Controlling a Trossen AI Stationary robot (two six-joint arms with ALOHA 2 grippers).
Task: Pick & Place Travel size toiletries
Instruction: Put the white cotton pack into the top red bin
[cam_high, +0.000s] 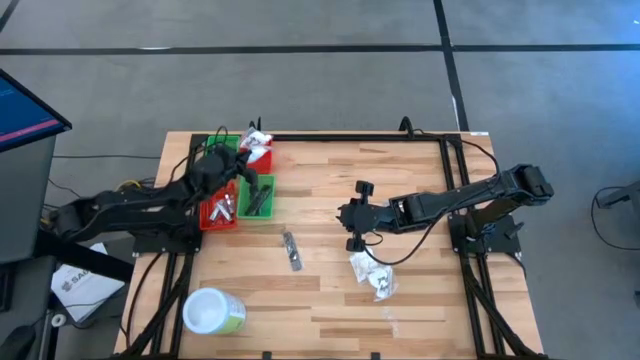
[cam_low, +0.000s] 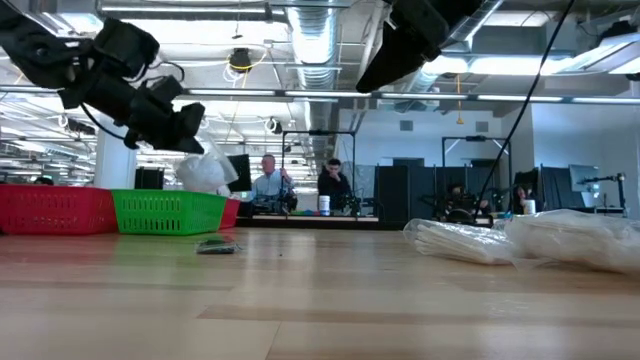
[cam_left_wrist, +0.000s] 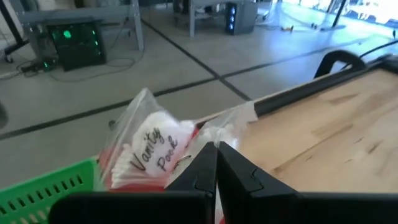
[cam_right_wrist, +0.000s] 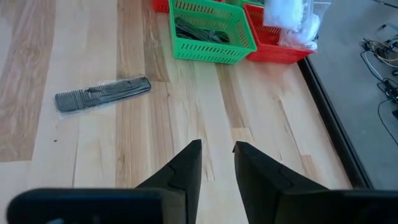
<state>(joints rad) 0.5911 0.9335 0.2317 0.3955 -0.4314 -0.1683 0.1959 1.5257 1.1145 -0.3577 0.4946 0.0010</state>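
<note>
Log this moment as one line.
left tool: shut on packet, over red bin | right tool: empty, mid-table | comb: on table

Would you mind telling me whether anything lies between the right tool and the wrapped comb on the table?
Nothing visible: only bare table separates the right tool from the comb. The left tool holds a packet over the bins, well aside.

high: table (cam_high: 400, 190) seen straight down, from afar | low: level across tabletop, room behind | left wrist: close above packet (cam_left_wrist: 149, 146) at table edge | right wrist: angled down on boards | shared: green bin (cam_right_wrist: 211, 31), comb (cam_right_wrist: 102, 93)
</note>
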